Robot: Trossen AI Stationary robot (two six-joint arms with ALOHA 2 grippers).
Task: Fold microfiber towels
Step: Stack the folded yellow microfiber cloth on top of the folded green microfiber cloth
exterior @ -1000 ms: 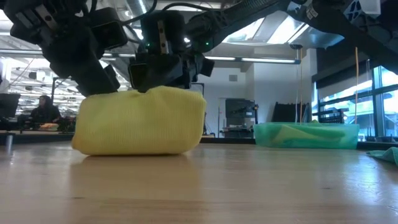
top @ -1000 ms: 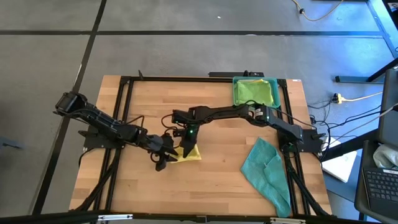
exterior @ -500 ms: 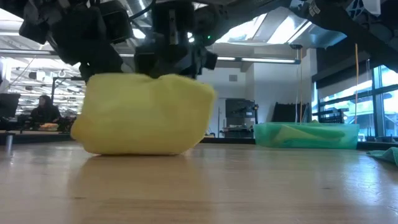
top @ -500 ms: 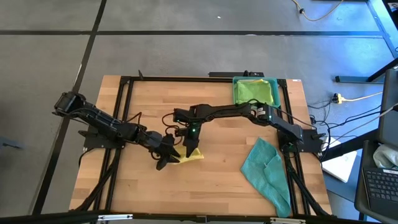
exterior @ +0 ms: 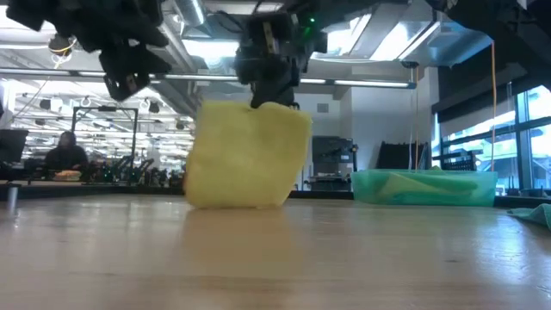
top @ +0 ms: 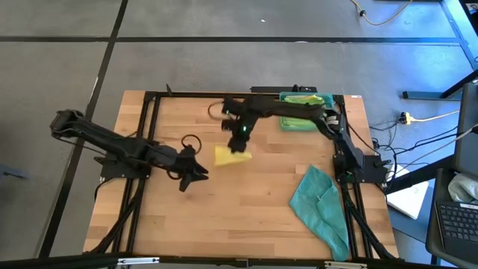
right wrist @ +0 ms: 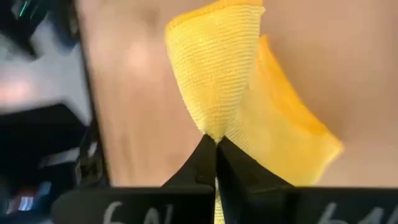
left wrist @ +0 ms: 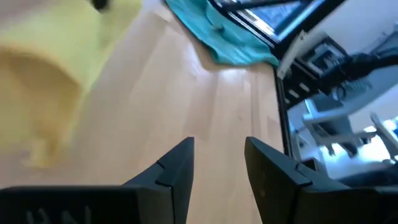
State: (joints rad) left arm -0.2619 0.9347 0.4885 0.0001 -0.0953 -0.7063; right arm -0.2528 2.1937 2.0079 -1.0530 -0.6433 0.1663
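We have the folded yellow towel [top: 232, 156] pinched at its top edge by the right gripper [top: 240, 137], whose jaws are together on the cloth; it hangs at mid-worktop [top: 172, 217], its lower edge seemingly just touching the wood; the left gripper [top: 199, 172] waits beside it, jaws apart and empty. We judge the carry towards the teal tray [top: 286, 119] should run level and slow, so the fold does not fall open; the teal towel [top: 321, 202] waits unfolded.
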